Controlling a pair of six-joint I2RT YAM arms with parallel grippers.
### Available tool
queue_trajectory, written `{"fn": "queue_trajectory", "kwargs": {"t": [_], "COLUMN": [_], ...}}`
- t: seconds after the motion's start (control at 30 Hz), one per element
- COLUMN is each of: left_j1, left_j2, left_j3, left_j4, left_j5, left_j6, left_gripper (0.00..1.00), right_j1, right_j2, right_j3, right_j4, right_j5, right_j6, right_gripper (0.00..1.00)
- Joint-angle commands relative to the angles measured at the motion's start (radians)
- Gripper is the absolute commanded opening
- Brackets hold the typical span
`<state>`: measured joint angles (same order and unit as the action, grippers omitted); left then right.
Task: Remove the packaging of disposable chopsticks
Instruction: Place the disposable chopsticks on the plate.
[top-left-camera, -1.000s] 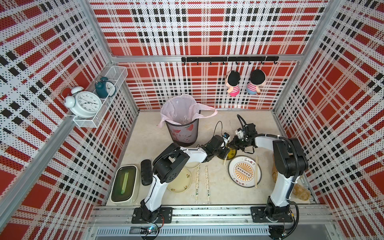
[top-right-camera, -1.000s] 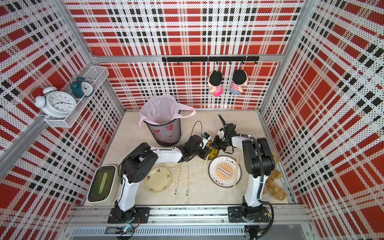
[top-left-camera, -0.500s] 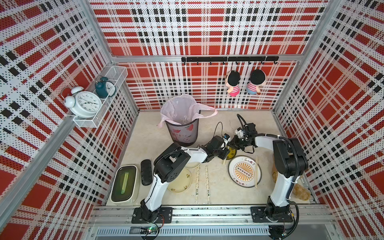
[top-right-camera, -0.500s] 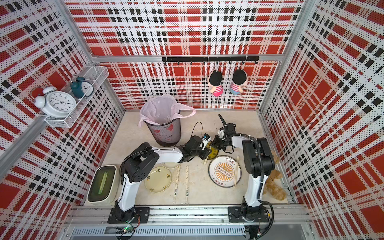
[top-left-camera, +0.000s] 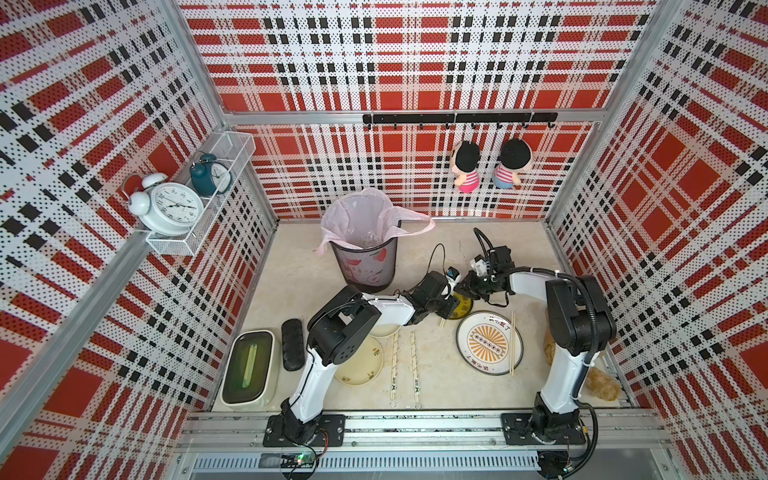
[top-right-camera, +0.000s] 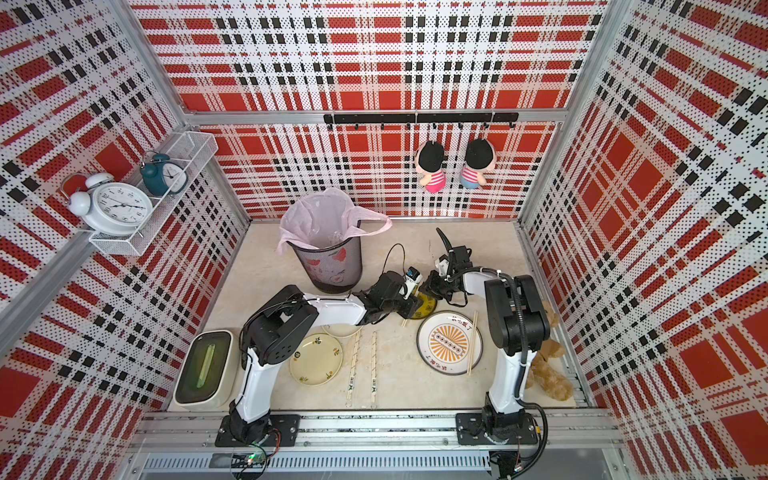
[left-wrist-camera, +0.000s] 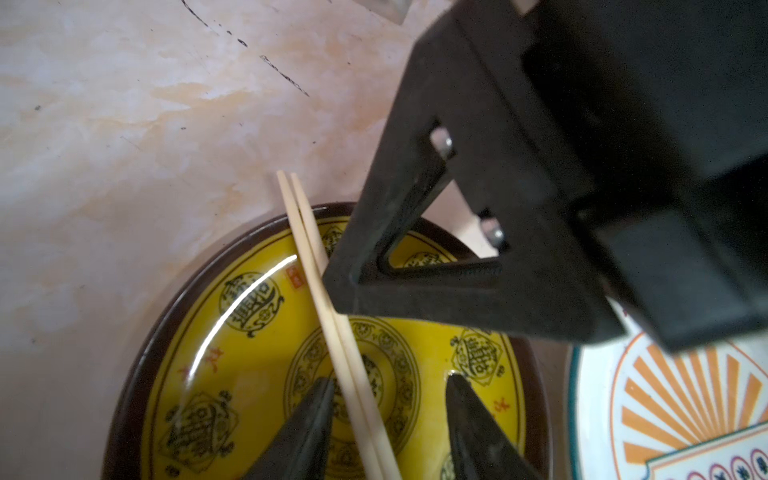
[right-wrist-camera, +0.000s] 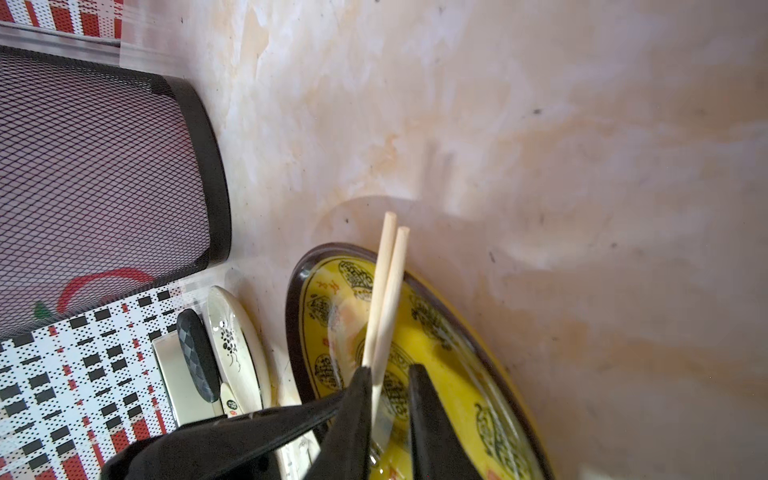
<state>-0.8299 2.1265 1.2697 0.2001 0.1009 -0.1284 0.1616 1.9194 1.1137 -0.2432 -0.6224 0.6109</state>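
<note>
A bare pair of disposable chopsticks (left-wrist-camera: 328, 316) lies across a yellow plate (left-wrist-camera: 249, 374) with a dark rim; one end sticks out over the rim (top-left-camera: 442, 322). My left gripper (left-wrist-camera: 388, 384) is open, one finger on each side of the pair and clear of it. My right gripper (right-wrist-camera: 390, 370) faces it from the far side. Its jaws stand a narrow gap apart, and the sticks (right-wrist-camera: 384, 291) lean against one finger. Two chopstick pairs in their packaging (top-left-camera: 395, 361) (top-left-camera: 414, 365) lie side by side on the table near the front.
A mesh bin with a pink bag (top-left-camera: 365, 249) stands behind the left arm. A white plate with an orange sunburst (top-left-camera: 465, 357) carries another bare pair (top-left-camera: 513, 349). A cream plate (top-left-camera: 361, 365), a green-lidded box (top-left-camera: 249, 365) and a black case (top-left-camera: 293, 345) lie front left.
The right gripper's jaws have come slightly apart over the yellow plate. Both arms have hardly moved, and the left gripper stays open.
</note>
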Motion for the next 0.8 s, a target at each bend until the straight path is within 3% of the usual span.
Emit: {"fn": "queue_trajectory", "kwargs": {"t": [0.0,0.37,0.77], "left_j1": [0.003,-0.003,-0.019], "left_j2": [0.012,-0.014,-0.143], "left_j3": [0.036,0.048,-0.019], "left_j4": [0.004,-0.012,0.008], "left_j5": [-0.002,-0.040,-0.098], "left_j6": [-0.004,0.000,0.012], "left_gripper": [0.49,0.57,0.71], "right_j1": [-0.007,-0.007,-0.007], "right_j2": [-0.039,-0.116,-0.341], "right_j3": [0.011,-0.006,-0.079], "right_j4": [-0.010,-0.023,0.029], "right_j5": [0.020,0.082,0.208], "right_j6": [-0.019,-0.033,-0.081], "right_gripper": [0.22,0.26,0.43]}}
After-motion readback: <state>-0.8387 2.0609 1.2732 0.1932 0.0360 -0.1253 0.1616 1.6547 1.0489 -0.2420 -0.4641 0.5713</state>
